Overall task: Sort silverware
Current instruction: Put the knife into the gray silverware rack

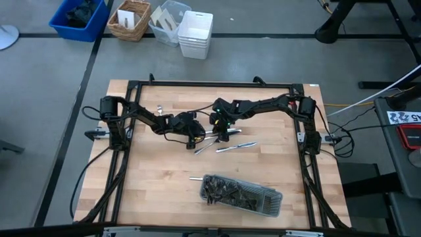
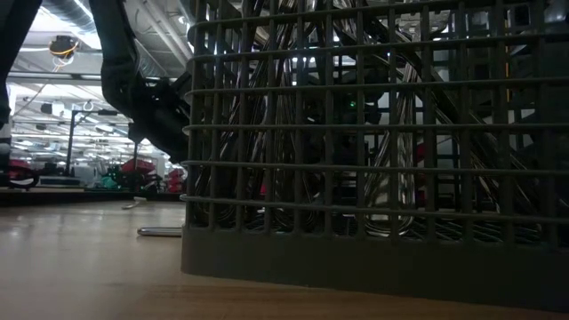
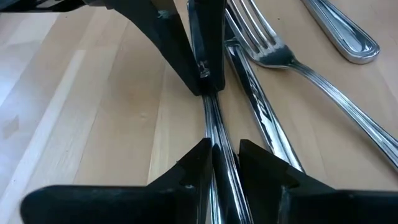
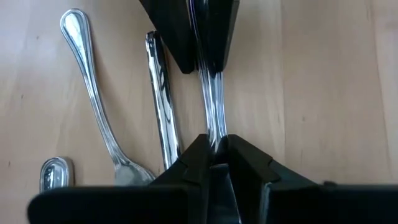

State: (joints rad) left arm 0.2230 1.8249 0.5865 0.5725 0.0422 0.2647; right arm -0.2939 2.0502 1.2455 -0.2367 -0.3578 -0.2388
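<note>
Slim silver utensil [image 3: 214, 134] hung above mid-table, gripped at both ends. Left gripper [image 3: 219, 163] clamped narrow on one end; right gripper [image 4: 214, 149] clamped on other. Long axis ran straight from one pincer to other, roughly level with tabletop [image 1: 158, 178]. Neither arm nearer: both had hold. Handover judged mid-way; one pincer must let go. Fork [image 3: 273, 50], second handle [image 3: 258, 109], third utensil [image 3: 348, 34] lay on wood just beside. Grey mesh tray [image 1: 273, 204] well apart, near table's front edge.
</note>
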